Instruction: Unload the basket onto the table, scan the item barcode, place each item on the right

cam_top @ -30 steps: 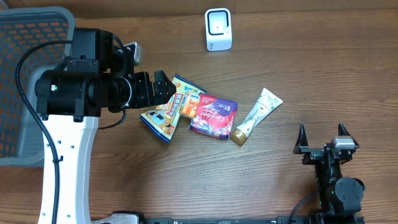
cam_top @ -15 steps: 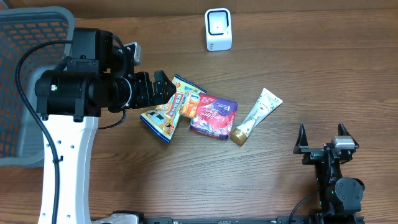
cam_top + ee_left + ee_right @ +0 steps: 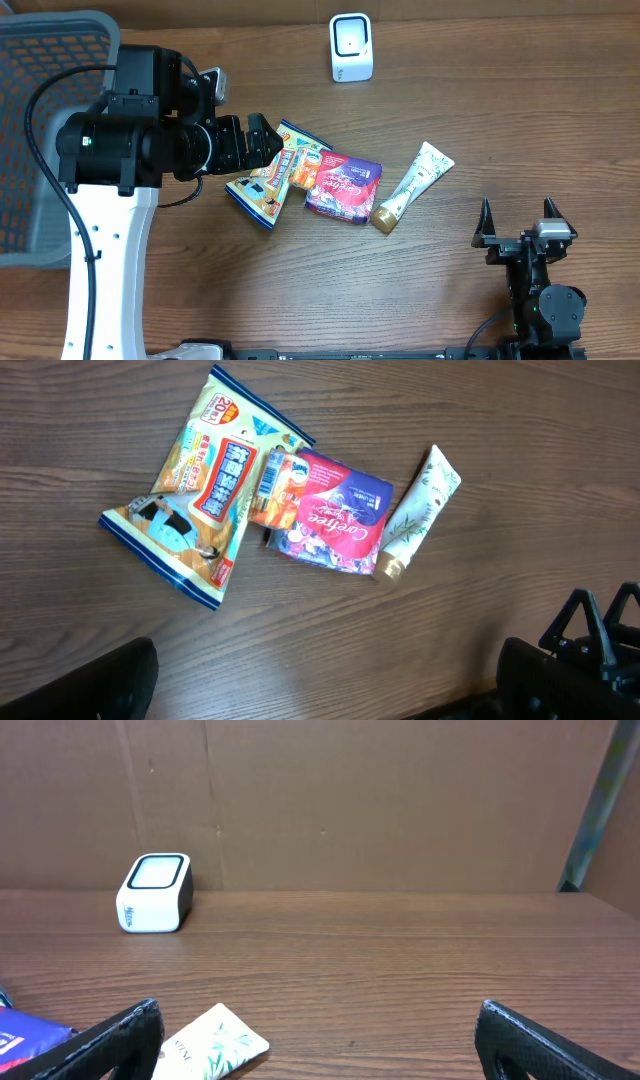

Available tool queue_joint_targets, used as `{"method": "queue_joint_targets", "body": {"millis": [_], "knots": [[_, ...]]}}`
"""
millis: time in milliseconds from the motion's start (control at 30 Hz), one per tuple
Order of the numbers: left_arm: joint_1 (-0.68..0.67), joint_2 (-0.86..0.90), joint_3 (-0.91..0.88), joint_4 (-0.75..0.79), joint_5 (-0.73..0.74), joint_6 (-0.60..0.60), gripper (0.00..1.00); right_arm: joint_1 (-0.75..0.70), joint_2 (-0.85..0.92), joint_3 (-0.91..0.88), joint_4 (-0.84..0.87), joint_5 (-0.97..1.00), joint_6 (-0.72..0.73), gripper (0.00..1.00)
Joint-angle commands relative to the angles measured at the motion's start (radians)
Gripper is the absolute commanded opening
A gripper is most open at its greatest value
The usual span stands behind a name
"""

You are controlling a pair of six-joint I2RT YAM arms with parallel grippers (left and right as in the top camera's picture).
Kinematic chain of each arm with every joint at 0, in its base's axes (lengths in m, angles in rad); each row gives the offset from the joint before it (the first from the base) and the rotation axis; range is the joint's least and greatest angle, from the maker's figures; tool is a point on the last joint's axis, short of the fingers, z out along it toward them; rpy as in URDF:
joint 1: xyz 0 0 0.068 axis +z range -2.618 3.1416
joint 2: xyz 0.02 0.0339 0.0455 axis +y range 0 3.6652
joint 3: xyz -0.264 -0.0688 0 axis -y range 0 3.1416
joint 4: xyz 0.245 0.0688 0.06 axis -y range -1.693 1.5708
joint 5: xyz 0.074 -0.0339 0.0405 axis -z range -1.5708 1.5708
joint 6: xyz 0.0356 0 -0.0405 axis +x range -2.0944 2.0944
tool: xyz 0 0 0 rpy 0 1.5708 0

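Observation:
Several items lie in a cluster mid-table: a blue and orange snack bag (image 3: 262, 190) (image 3: 205, 485), a small orange packet (image 3: 303, 168) (image 3: 275, 488), a purple packet (image 3: 343, 187) (image 3: 335, 512) and a white tube with a gold cap (image 3: 412, 185) (image 3: 418, 510) (image 3: 215, 1040). A white barcode scanner (image 3: 351, 47) (image 3: 154, 893) stands at the table's far edge. My left gripper (image 3: 262, 140) (image 3: 325, 690) hovers open over the left side of the cluster, holding nothing. My right gripper (image 3: 517, 218) (image 3: 320, 1045) hovers open near the front right, empty.
A grey mesh basket (image 3: 40, 60) sits at the far left, partly under the left arm. A brown cardboard wall backs the table in the right wrist view. Bare wood lies between the tube and the right gripper.

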Motion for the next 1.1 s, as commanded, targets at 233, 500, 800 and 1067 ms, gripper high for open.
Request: {"method": "queue_joint_targets", "body": {"millis": [233,500,800,1067], "knots": [[-0.002,0.000,0.005,0.002,-0.008,0.022,1.00,-0.004,-0.009,-0.010,0.004,0.007,-0.004,1.00],[-0.002,0.000,0.005,0.003,-0.008,0.022,1.00,-0.004,-0.009,-0.010,0.004,0.007,-0.004,1.00],[-0.002,0.000,0.005,0.002,-0.008,0.022,1.00,-0.004,-0.009,-0.010,0.015,-0.002,-0.003,1.00],[-0.002,0.000,0.005,0.002,-0.008,0.022,1.00,-0.003,-0.009,-0.010,0.263,-0.729,0.156,1.00]]}}
